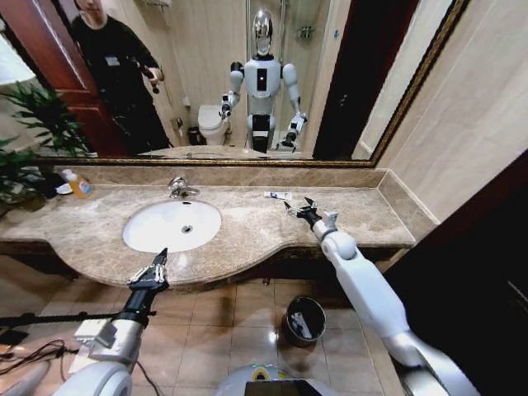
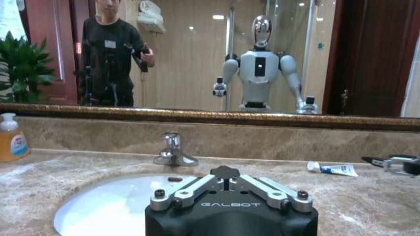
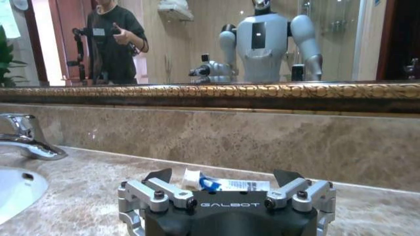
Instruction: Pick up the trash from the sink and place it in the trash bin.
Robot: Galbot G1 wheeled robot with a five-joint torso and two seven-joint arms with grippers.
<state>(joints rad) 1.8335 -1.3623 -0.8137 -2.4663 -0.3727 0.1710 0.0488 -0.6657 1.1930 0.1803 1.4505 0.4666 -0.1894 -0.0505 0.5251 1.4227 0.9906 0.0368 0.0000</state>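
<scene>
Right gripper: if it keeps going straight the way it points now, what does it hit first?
Most likely the marble backsplash, passing above the blue-and-white tube lying on the countertop, framed between the open fingers of the right gripper. Depth is unclear.

Soap bottle (image 1: 79, 185) on countertop; plant (image 1: 33, 132) beside.

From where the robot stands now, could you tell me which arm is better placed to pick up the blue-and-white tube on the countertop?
The right. The right gripper hovers open over the countertop, just short of the blue-and-white tube, which lies between its fingers in the right wrist view. The left gripper sits at the front edge by the sink, well away.
</scene>
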